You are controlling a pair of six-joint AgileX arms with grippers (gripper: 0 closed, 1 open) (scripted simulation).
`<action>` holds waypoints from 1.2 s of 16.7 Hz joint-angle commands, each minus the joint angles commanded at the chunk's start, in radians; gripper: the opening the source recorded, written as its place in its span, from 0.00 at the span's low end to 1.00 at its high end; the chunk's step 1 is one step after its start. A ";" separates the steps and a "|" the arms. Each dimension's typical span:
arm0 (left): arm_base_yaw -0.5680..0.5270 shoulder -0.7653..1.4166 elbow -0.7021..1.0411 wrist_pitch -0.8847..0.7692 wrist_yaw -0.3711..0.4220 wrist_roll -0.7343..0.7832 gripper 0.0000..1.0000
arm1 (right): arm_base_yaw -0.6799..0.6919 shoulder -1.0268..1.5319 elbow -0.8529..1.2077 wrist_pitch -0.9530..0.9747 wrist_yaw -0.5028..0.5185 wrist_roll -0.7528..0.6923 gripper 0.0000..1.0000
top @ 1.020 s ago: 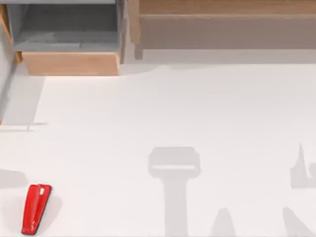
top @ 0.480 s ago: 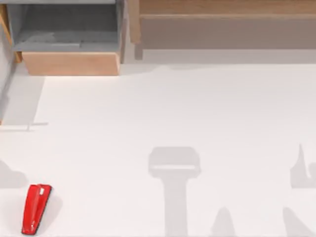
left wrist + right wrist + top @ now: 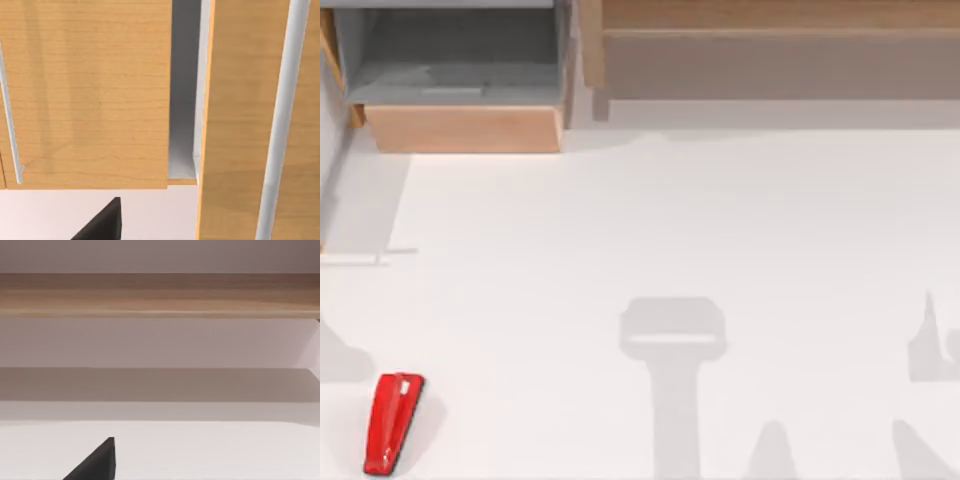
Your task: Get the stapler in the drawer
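Stapler [image 3: 393, 424]: glossy red, plastic-looking. Drawer [image 3: 463, 128]: tan wood-grain front, matt grey inner walls. Tabletop [image 3: 670, 230]: smooth, matt white.

A white table [image 3: 720, 220] filled most of the top view. At its far edge, right of centre, stood a long wooden unit [image 3: 770, 15] with a beige-grey recess [image 3: 780, 65]. Grey shadows [image 3: 675, 380] lay on the table near its front. In the left wrist view, wooden panels [image 3: 85, 95] carried thin silver bar handles [image 3: 11, 120].
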 joint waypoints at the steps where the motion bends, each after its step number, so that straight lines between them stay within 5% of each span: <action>1: 0.006 -0.002 -0.008 0.004 0.007 0.000 1.00 | 0.000 0.000 0.000 0.000 0.000 0.000 1.00; 13: 0.037 -0.020 -0.057 0.027 0.041 -0.006 1.00 | 0.000 0.000 0.000 0.000 0.000 0.000 1.00; 20: -0.029 -0.116 -0.100 -0.150 -0.074 -0.188 1.00 | 0.000 0.000 0.000 0.000 0.000 0.000 1.00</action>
